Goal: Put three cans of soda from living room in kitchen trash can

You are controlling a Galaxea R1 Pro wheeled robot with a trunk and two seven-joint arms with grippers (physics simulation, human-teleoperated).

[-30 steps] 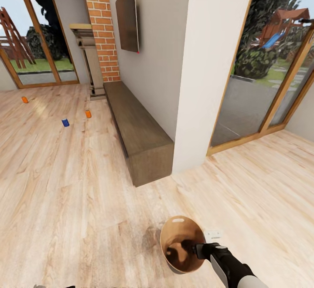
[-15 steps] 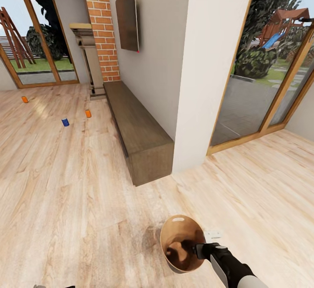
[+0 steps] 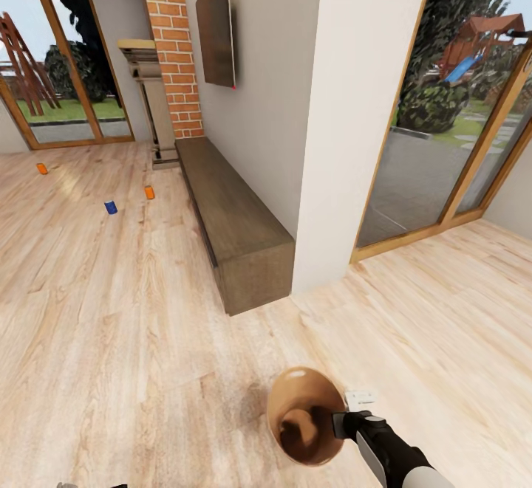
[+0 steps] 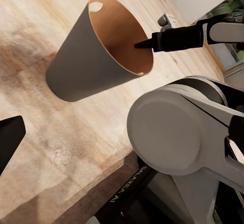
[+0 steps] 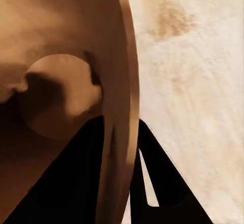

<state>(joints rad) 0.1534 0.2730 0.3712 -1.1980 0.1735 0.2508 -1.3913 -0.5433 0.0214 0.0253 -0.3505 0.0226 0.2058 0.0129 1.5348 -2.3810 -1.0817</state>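
The trash can [image 3: 292, 399], pale grey outside and orange-brown inside, hangs tilted just above the pale plank floor, close in front of me. My right gripper [image 3: 330, 423] is shut on its rim, one finger inside and one outside. The left wrist view shows the trash can [image 4: 86, 56] leaning over its shadow, with the right gripper [image 4: 145, 44] at the rim. In the right wrist view the trash can wall [image 5: 119, 107] runs between the right gripper's [image 5: 119, 176] fingers. Far off on the living room floor stand an orange can [image 3: 42, 169], a blue can [image 3: 111, 207] and a second orange can [image 3: 149, 193]. My left gripper's fingers [image 4: 10, 137] sit wide apart, open and empty.
A long low dark-wood cabinet [image 3: 236, 229] runs along the wall under a dark screen [image 3: 216, 26]. Beyond it is the brick fireplace [image 3: 174, 52]. A white pillar [image 3: 347, 141] stands ahead and glass doors [image 3: 443, 148] to the right. A small white object [image 3: 360, 398] lies beside the bucket.
The trash can has tipped further in my right gripper, and its rim slot still shows in the head view. The three cans have not moved.
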